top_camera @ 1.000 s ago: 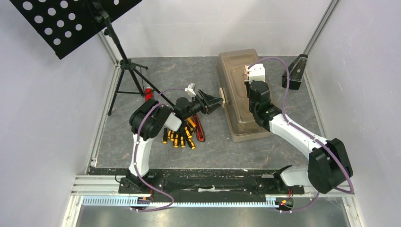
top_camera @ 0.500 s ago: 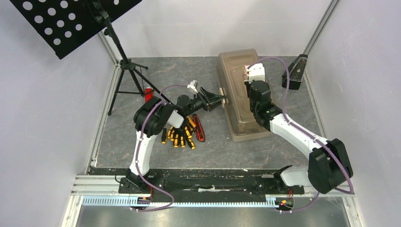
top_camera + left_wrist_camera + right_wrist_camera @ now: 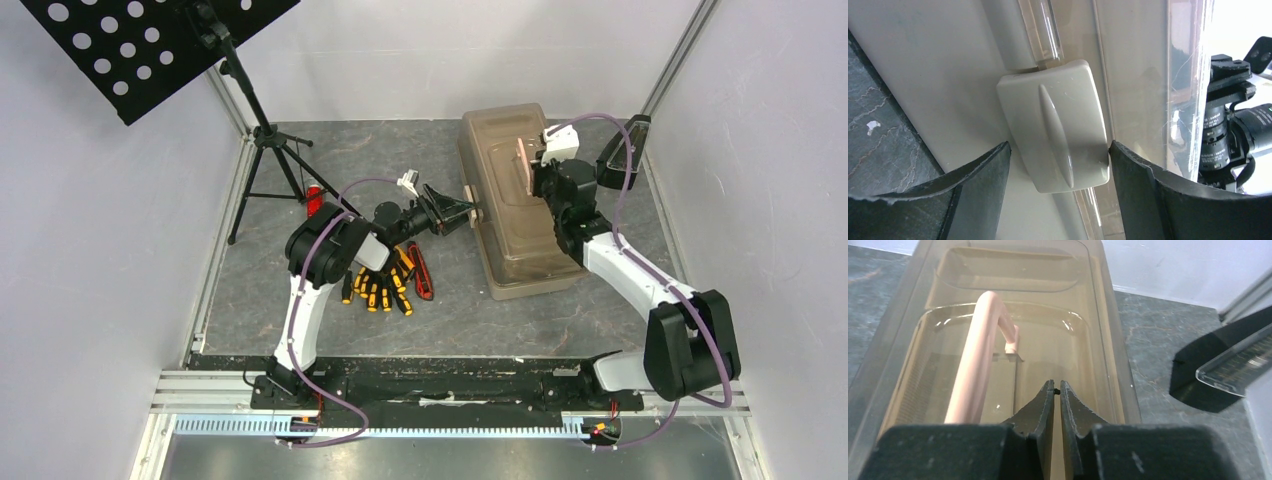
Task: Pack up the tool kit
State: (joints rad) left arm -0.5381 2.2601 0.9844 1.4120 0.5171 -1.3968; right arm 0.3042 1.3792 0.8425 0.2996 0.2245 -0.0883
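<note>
The tan-brown toolbox [image 3: 510, 235] lies with its lid down at the back middle of the table. My left gripper [image 3: 463, 212] is open at its left side. The jaws straddle the pale latch [image 3: 1055, 132]; the right finger [image 3: 1133, 185] touches the latch's edge, and the left finger [image 3: 983, 185] stands just clear. Over the lid [image 3: 1013, 270] hangs my right gripper [image 3: 1057, 386], shut with nothing in it, beside the raised pink handle [image 3: 975, 365]. Yellow-and-black screwdrivers [image 3: 378, 290] and a red utility knife [image 3: 422, 272] lie under my left forearm.
A black music stand [image 3: 150, 40] on a tripod [image 3: 270, 160] fills the back left. A small red piece [image 3: 314, 198] lies by a tripod leg. A black block with a clear part [image 3: 620, 155] stands at the back right, near the toolbox's far corner.
My right wrist has swung right and back over the lid, uncovering the handle. My left gripper has edged up to the latch and its jaws have widened a little.
</note>
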